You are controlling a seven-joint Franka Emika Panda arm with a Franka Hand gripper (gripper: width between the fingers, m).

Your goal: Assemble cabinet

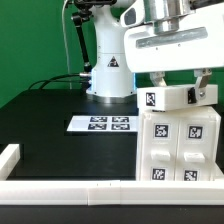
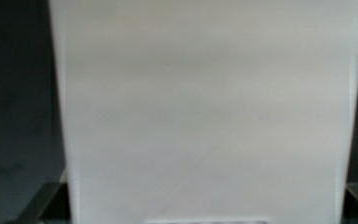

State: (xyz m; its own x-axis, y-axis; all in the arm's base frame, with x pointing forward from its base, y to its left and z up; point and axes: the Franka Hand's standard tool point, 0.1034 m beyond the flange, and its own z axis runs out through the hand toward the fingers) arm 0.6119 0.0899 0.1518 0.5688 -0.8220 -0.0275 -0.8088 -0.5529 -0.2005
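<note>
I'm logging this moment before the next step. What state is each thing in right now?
cabinet: upright on the black table, tagged face toward the exterior camera.
small tagged block: on top of the cabinet, in the gripper.
gripper: closed on that block, holding it.
marker board: flat on the table, apart from the cabinet.
white rail: along the table's near edge.

Arm base: seen standing at about 12 o'clock in the exterior view, upright, white.
Wrist: seen hanging at about 1 o'clock in the exterior view, pointed straight down.
Hand: held low at about 3 o'clock in the exterior view; fingers mostly hidden.
Finger tips: glimpsed only as dark shapes in the wrist view.
Grip state: closed, holding the small tagged block.
</note>
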